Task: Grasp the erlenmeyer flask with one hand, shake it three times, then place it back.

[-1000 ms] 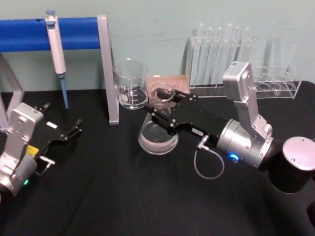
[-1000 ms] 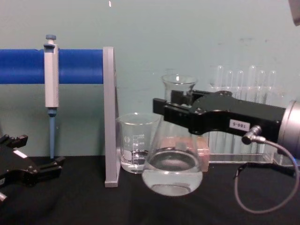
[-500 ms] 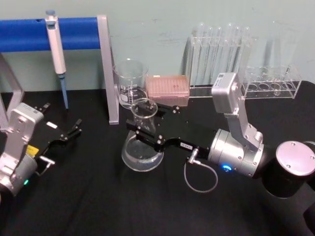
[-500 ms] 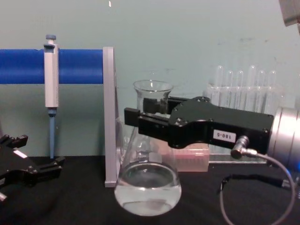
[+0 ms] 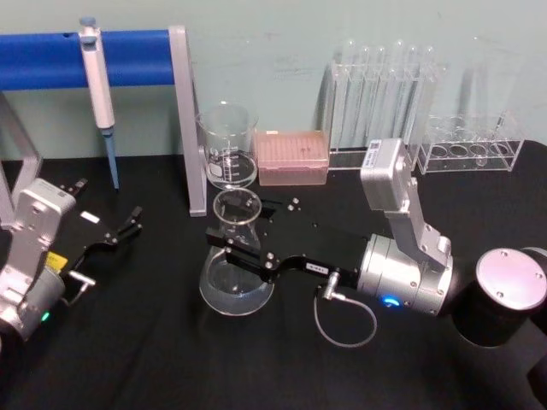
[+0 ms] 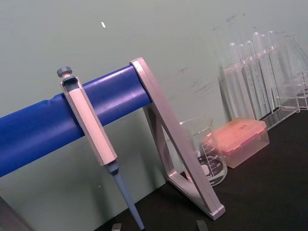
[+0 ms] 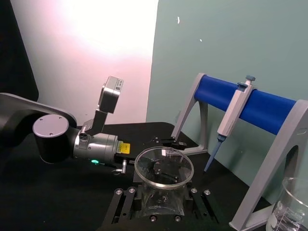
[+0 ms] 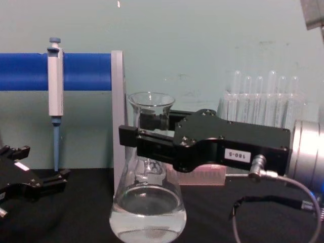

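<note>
The erlenmeyer flask (image 5: 235, 278) is clear glass with a little clear liquid in its wide base. It stands upright in front of the stand's grey post. My right gripper (image 5: 236, 249), the black boxy hand, is shut on the flask's neck just below the flared rim. In the chest view the flask (image 8: 148, 207) is close and low, its base cut by the frame edge, with the right gripper (image 8: 147, 137) across its neck. I cannot tell whether the base touches the table. The right wrist view looks down into the flask's rim (image 7: 163, 166). My left gripper (image 5: 128, 225) is parked open at the left.
Behind the flask stand a glass beaker (image 5: 227, 147), a pink tip box (image 5: 292, 157) and clear racks of test tubes (image 5: 382, 94). A pipette (image 5: 97, 79) hangs on the blue bar stand, whose grey post (image 5: 190, 120) is just behind the flask. Black cloth (image 5: 171, 359) lies open in front.
My right gripper has carried the flask left and nearer to me, away from the beaker and pink box. The left arm has not moved.
</note>
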Controlling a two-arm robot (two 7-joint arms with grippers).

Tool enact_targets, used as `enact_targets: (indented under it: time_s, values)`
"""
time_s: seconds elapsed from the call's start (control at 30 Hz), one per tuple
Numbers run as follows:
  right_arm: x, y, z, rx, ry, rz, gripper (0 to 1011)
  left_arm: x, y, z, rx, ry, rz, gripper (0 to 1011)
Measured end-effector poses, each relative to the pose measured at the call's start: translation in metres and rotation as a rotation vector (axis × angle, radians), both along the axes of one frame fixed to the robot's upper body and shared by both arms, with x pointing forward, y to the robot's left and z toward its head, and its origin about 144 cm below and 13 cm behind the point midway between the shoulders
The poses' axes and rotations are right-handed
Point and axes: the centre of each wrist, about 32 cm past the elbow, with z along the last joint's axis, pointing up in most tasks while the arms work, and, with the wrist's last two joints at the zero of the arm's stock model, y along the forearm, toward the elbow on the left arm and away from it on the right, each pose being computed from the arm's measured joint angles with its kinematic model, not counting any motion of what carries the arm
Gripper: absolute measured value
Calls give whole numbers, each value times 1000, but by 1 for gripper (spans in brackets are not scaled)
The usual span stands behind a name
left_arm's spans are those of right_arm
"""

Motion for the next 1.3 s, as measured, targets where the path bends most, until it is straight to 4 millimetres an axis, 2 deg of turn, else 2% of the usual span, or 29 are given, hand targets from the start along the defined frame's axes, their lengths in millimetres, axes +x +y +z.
enact_targets:
  time_s: [0.43, 1.3]
  values:
    - [8, -10, 0, 1, -8, -102, 458, 0, 0, 0, 0, 0, 0, 1001]
    - [23, -56, 2, 21, -41, -444, 458, 0, 0, 0, 0, 0, 0, 1001]
